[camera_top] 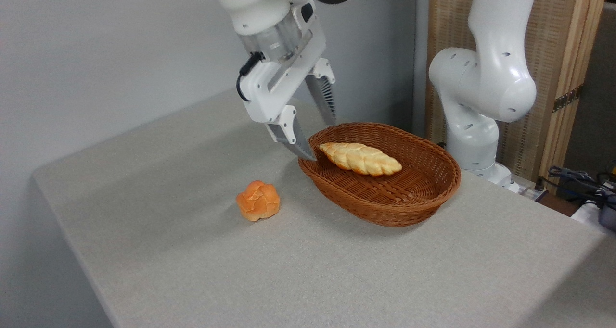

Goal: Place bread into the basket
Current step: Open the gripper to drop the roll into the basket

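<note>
The long braided bread (361, 158) lies inside the reddish-brown wicker basket (423, 193), toward its back left side, with its left tip near the rim. My gripper (320, 142) hangs over the basket's left rim, just left of the loaf. It is open, and nothing sits between its fingers. One fingertip (308, 154) is low by the rim on the near side. The other finger (326, 107) reaches down behind the rim.
A small round orange knotted bun (258, 201) rests on the grey table (192, 251), left of the basket. The arm's white base (476, 107) stands behind the basket at the right. Cables (582, 183) lie at the far right edge.
</note>
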Controlling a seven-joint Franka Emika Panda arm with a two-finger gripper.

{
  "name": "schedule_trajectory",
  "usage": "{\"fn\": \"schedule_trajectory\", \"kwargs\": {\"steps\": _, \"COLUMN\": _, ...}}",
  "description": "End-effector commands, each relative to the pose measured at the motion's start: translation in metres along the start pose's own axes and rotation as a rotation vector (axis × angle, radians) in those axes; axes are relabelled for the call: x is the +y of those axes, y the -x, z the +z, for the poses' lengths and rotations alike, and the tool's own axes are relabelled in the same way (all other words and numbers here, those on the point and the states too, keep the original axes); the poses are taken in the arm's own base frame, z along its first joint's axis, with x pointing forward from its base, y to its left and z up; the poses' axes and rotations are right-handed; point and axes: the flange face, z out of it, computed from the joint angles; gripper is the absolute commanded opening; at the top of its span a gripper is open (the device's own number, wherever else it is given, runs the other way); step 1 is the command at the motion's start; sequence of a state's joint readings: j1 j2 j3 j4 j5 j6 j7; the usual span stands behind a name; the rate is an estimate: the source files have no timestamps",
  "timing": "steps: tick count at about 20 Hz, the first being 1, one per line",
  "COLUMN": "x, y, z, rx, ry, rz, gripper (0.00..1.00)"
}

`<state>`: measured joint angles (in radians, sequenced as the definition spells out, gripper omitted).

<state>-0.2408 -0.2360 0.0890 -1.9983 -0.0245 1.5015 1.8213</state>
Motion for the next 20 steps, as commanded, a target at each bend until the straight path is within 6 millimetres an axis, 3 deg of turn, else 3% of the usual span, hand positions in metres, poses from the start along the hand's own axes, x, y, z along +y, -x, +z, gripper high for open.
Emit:
{"fn": "schedule_trajectory", "kwargs": {"steps": 1, "x": -0.011, "y": 0.014, "z": -0.023, "rx": -0.064, "ry": -0.14, "rz": -0.261, "gripper": 1.0}}
{"fn": "schedule_trajectory", "kwargs": {"steps": 5, "x": -0.027, "y": 0.031, "z": -0.036, "rx": -0.021, "ry": -0.291, "rz": -0.614, "gripper": 1.0}}
{"fn": "schedule_trajectory", "kwargs": {"steps": 6, "x": -0.032, "y": 0.045, "z": -0.042, "rx": -0.003, "ry": -0.324, "rz": -0.688, "gripper": 1.0}}
{"fn": "schedule_trajectory", "kwargs": {"steps": 11, "x": -0.029, "y": 0.075, "z": -0.064, "rx": 0.049, "ry": -0.368, "rz": -0.974, "gripper": 1.0}}
{"fn": "schedule_trajectory", "kwargs": {"steps": 17, "x": -0.057, "y": 0.067, "z": -0.065, "rx": 0.087, "ry": -0.368, "rz": -1.238, "gripper": 1.0}}
{"fn": "schedule_trajectory", "kwargs": {"steps": 20, "x": -0.058, "y": 0.065, "z": -0.065, "rx": 0.108, "ry": -0.362, "rz": -1.245, "gripper": 1.0}}
